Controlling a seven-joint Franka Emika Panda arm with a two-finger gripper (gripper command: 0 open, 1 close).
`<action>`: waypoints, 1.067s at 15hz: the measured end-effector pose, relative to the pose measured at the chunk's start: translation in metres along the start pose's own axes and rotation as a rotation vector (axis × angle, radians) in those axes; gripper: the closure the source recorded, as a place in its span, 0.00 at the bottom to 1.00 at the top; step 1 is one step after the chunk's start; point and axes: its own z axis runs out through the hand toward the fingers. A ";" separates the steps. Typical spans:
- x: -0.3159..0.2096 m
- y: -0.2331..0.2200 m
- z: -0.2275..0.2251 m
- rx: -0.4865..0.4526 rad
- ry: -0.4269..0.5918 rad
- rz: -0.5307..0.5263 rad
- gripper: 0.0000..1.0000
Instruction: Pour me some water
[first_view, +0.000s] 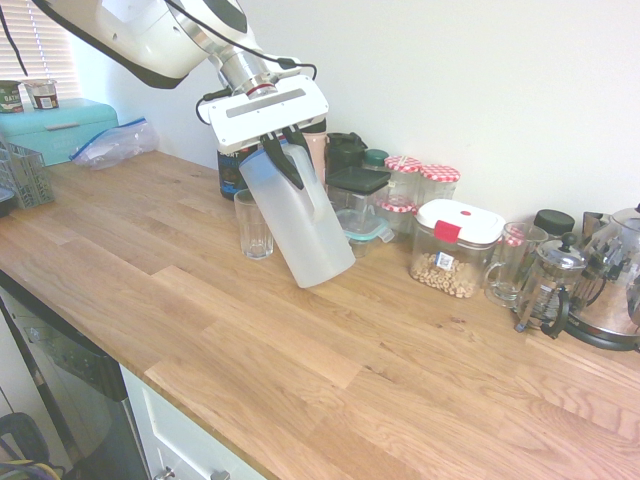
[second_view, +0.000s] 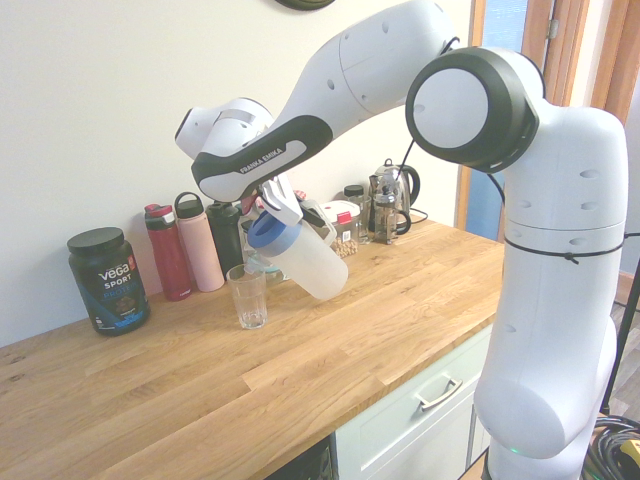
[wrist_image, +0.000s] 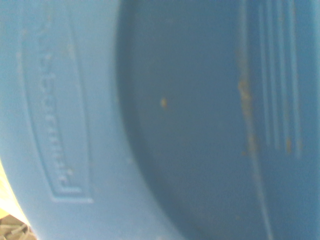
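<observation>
While the pitcher (first_view: 297, 222) hangs tilted above the wooden counter (first_view: 300, 350), its blue lid (second_view: 268, 231) leans toward the empty glass (second_view: 247, 296) standing just below and beside the spout end. No stream is visible in either exterior view, and whether water has reached the glass cannot be told.

Risks, as judged from this pose: the spout sits close over the rim of the glass but not clearly centred, so further tipping may send water down the outside of the glass onto the counter. The glass is light and unsupported; a nudge from the pitcher's lip could topple it. A sudden rush through the lid could overshoot the narrow mouth.

Gripper (first_view: 283, 150): fingers pressed together on the pitcher at its top, by the handle, with the translucent body hanging below and slanting away from the hand. The wrist view is filled by the blue lid at close range. Bottles and a dark tub (second_view: 107, 278) stand behind the glass against the wall, well clear of the pour.
</observation>
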 end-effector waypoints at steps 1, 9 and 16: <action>0.003 -0.006 -0.001 -0.013 -0.005 -0.005 1.00; 0.018 -0.020 0.002 -0.055 -0.033 -0.018 1.00; 0.017 -0.020 0.003 -0.056 -0.040 -0.012 1.00</action>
